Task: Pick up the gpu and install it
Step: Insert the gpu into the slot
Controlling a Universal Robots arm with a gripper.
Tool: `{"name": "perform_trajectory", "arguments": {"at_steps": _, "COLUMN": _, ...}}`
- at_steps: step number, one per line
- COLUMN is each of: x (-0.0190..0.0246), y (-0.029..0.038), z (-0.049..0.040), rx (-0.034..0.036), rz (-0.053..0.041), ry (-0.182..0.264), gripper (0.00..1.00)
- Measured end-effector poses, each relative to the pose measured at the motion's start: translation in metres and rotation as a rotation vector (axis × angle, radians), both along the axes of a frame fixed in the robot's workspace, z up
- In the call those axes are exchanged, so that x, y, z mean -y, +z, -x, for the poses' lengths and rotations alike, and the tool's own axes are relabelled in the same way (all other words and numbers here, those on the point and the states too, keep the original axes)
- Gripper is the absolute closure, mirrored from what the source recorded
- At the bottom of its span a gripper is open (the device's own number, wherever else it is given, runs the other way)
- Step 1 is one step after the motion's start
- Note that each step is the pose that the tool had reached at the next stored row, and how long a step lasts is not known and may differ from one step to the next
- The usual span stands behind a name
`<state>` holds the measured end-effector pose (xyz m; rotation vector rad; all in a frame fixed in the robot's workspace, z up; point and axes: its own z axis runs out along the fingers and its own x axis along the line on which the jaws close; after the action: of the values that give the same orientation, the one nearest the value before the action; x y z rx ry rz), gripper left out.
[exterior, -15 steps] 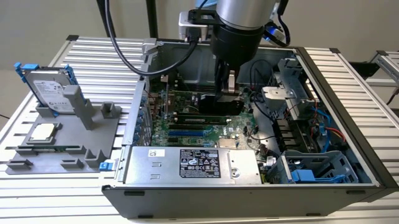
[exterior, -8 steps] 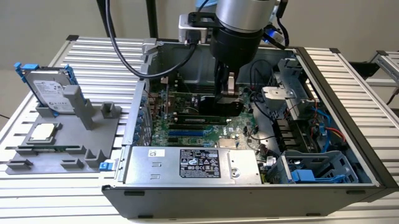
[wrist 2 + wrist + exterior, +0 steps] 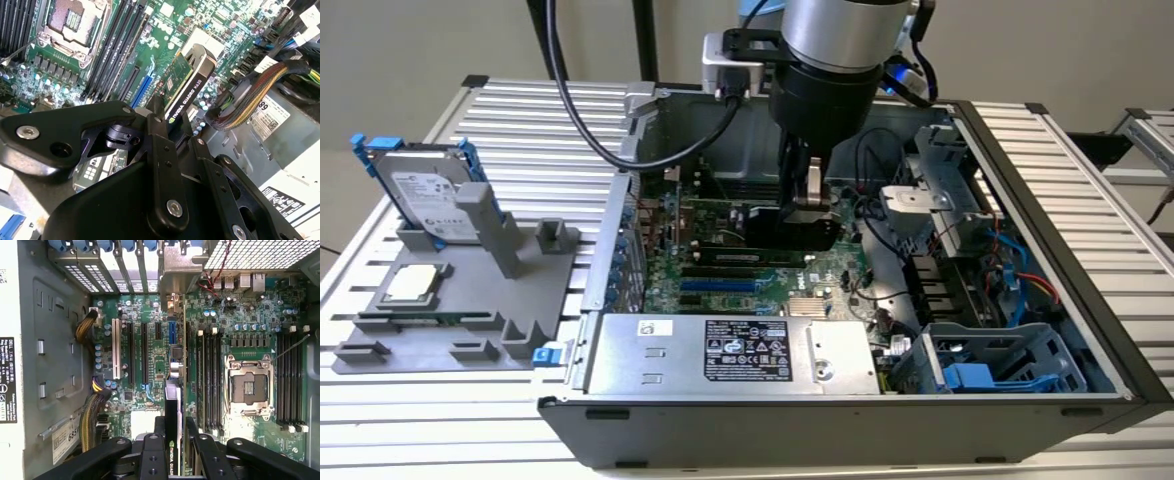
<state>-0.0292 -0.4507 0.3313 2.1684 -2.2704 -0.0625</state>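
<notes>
In the exterior view the arm reaches down into the open computer case [image 3: 1067, 330] at the centre of the frame, and the gripper [image 3: 810, 212] sits just above the motherboard [image 3: 720, 262]. Its fingers are closed on the top edge of the gpu [image 3: 790, 232], which stands on edge over the expansion slots in the middle of the board. In the second wrist view the gpu [image 3: 186, 82] runs from the frame's centre toward the upper right, green board on one face, black cooler on the other, pinched between the black fingers [image 3: 161, 150]. In the first wrist view the card [image 3: 172, 415] appears edge-on at lower centre, apparently lined up over a slot, though whether it is seated cannot be told. On the grey fixture [image 3: 454, 310] at the exterior view's left stand the hard drive [image 3: 427, 195] and the processor chip [image 3: 410, 285].
</notes>
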Motion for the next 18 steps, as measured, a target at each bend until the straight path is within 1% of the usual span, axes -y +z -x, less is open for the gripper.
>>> {"name": "perform_trajectory", "arguments": {"at_steps": 3, "x": 0.0, "y": -0.0001, "z": 0.0, "rx": 0.0, "rz": -0.0001, "ry": 0.0, "gripper": 1.0}}
{"name": "perform_trajectory", "arguments": {"at_steps": 6, "x": 0.0, "y": -0.0016, "z": 0.0, "rx": 0.0001, "rz": -0.0004, "ry": 0.0, "gripper": 1.0}}
{"name": "perform_trajectory", "arguments": {"at_steps": 18, "x": 0.0, "y": -0.0101, "z": 0.0, "rx": 0.0, "rz": -0.0001, "ry": 0.0, "gripper": 1.0}}
